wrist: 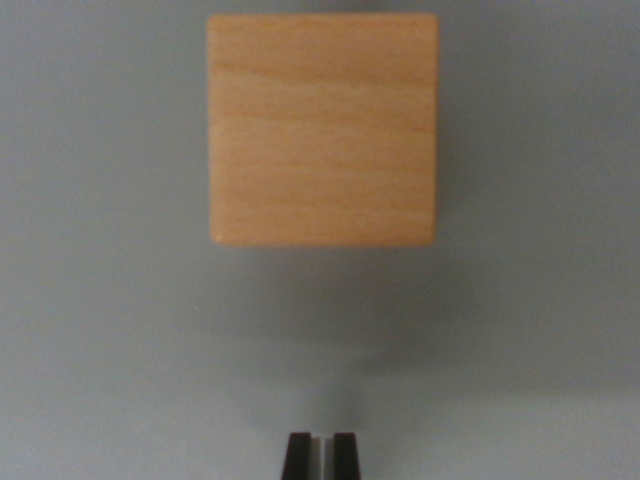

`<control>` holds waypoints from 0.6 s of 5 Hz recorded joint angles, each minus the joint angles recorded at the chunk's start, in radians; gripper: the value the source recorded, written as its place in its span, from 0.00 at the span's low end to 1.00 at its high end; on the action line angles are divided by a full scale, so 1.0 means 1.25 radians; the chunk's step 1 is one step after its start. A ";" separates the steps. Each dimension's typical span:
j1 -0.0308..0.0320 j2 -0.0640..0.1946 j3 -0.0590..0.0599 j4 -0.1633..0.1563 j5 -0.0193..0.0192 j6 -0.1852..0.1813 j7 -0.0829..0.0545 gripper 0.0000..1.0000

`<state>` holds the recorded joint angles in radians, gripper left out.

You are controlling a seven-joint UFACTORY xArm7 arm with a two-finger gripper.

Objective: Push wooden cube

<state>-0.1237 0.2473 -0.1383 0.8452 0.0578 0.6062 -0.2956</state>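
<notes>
A light wooden cube (322, 130) with horizontal grain fills the upper middle of the wrist view, resting on a plain grey surface (100, 300). My gripper (321, 455) shows at the bottom edge as two black fingertips (297, 456) standing almost together, with only a thin slit between them and nothing held. The fingertips are in line with the cube's middle and well apart from it, with a band of bare grey surface between them and its near face.
A soft shadow lies on the grey surface below the cube, toward the gripper. Nothing else is in view on either side of the cube.
</notes>
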 joint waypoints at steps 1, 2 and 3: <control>0.0000 0.000 0.000 0.000 0.0000 0.000 0.000 1.00; 0.0003 0.009 0.001 0.014 0.0006 0.005 0.001 1.00; 0.0003 0.009 0.001 0.014 0.0006 0.005 0.001 1.00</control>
<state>-0.1233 0.2581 -0.1373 0.8625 0.0585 0.6127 -0.2941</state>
